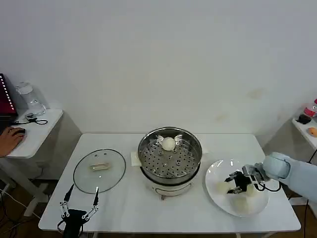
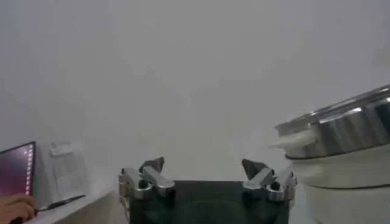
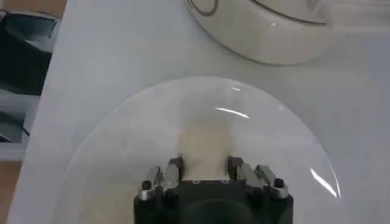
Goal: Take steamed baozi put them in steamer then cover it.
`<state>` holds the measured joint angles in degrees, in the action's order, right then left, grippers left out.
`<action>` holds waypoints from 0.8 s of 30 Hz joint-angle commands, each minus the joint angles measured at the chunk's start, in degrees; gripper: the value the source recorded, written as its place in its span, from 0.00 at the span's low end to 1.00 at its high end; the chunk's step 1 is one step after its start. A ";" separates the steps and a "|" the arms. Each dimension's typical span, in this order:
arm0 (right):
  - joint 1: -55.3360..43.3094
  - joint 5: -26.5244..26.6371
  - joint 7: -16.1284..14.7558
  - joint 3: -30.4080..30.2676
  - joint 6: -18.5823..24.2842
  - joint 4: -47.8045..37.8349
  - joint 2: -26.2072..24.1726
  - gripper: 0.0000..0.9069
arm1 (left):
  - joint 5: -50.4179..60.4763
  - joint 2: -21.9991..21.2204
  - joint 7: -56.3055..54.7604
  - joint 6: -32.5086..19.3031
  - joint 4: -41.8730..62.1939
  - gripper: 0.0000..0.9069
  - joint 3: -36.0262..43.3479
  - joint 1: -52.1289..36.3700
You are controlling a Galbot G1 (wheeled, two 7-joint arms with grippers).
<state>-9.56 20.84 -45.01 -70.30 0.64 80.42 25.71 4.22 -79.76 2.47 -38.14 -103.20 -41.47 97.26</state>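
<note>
On the plate: my right claw (image 3: 203,167) sits with fingers on both sides of a baozi (image 3: 206,146).
Plate (image 1: 214,174): right of the steamer (image 1: 170,153).
Steamer: one bun (image 1: 169,144) inside.
Cover (image 1: 99,170): flat on the counter (image 1: 124,208).
Left claw (image 1: 79,203): spread wide, near cover.

- No text, label, brand, number or sign can be read in any of the views.
- On the steamer (image 1: 170,157), with its white base, no lettering can be made out.
- On the cover (image 1: 99,170), lying on the table (image 1: 124,208) at the left, no marking is seen.
- The red-lit device (image 1: 6,97) at the far left edge carries only a row of small lights; no characters can be told.
</note>
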 commanded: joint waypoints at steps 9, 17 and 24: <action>-52.61 19.23 -2.00 -37.43 -0.62 15.67 2.11 0.54 | -0.06 0.69 0.14 -0.06 0.14 1.00 0.27 -0.64; -56.34 27.78 -1.24 -35.16 -3.74 16.16 9.40 0.54 | -0.81 0.93 -0.03 -0.83 0.54 1.00 0.19 -0.55; -48.05 30.52 2.41 -29.97 -8.49 12.80 20.74 0.54 | -1.02 0.91 -0.08 -0.98 1.17 1.00 0.09 -1.07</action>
<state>-55.47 44.55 -44.81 -99.16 -3.90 93.23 35.39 3.32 -78.90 2.43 -39.04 -102.36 -41.29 96.45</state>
